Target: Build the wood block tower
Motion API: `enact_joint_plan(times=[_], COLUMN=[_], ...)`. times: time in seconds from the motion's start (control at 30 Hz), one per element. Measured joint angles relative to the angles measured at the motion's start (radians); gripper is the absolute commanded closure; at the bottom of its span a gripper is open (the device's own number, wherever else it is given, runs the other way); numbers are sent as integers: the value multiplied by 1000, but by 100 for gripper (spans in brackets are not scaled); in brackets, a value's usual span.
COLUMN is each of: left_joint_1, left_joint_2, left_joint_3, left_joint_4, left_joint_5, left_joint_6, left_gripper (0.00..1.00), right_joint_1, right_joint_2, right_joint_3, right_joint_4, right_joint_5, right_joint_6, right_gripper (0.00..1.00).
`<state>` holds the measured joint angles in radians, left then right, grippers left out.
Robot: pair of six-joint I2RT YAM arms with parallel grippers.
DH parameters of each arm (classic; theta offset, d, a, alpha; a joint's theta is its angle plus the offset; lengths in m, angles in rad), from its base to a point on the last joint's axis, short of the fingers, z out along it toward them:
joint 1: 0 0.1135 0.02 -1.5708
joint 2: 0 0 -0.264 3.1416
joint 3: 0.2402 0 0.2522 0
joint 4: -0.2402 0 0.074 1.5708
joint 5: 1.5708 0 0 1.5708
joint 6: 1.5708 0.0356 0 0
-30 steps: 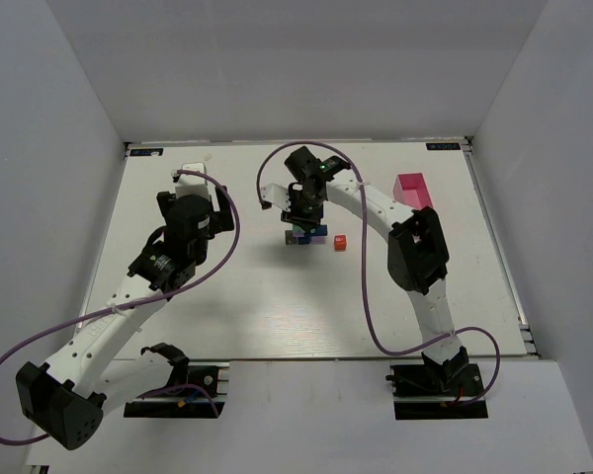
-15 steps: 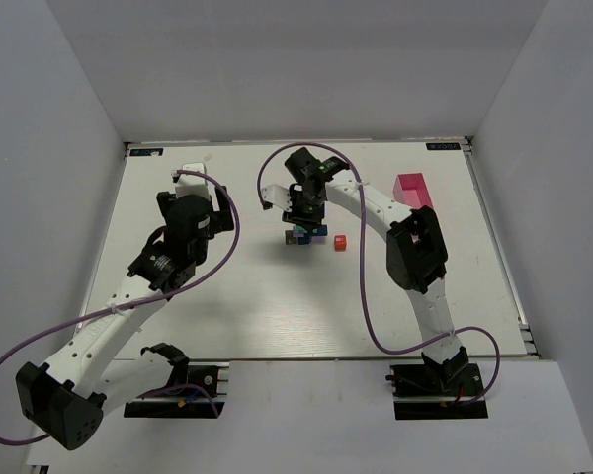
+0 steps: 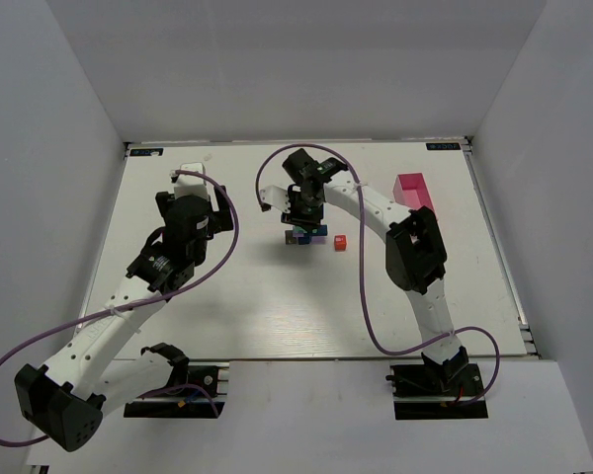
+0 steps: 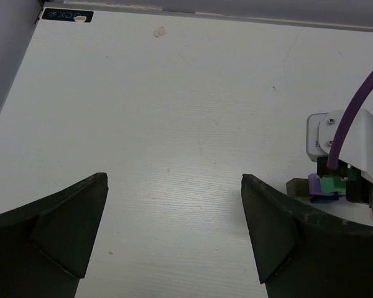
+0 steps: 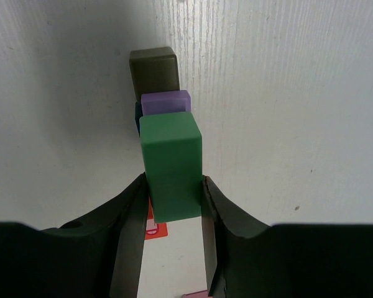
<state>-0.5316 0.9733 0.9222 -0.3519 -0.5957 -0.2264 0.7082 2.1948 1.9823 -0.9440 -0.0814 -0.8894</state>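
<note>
Table (image 3: 227, 296): wood block tower (image 3: 306, 235) stands just 12 o'clock of centre. Left gripper (image 4: 173, 205): jaws wide, empty, at tower's 9 o'clock. Right gripper (image 5: 172, 189): clamped on green block (image 5: 171, 155), over purple block (image 5: 166, 102). Risk: off-centre release likely tips green block; fingers dragging could topple the stack. Red block (image 3: 340, 242) loose at tower's 3 o'clock.

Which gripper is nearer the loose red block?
Right. The right gripper, shut on the green block, hangs just left of the red block; the left gripper sits far left.
</note>
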Motion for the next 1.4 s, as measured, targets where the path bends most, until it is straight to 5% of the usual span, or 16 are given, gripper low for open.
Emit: enact_joint_plan(times=[1.4], left_joint_1=[0], left_joint_2=[-9], left_joint_3=[0], left_joint_4=[0], left_joint_5=[0], left_joint_6=[0], left_gripper=[1], right_joint_1=[6], right_joint_2=[0], right_joint_3=[0], right_joint_4=[5], right_joint_5=[27], right_joint_6=[0], right_gripper=[93])
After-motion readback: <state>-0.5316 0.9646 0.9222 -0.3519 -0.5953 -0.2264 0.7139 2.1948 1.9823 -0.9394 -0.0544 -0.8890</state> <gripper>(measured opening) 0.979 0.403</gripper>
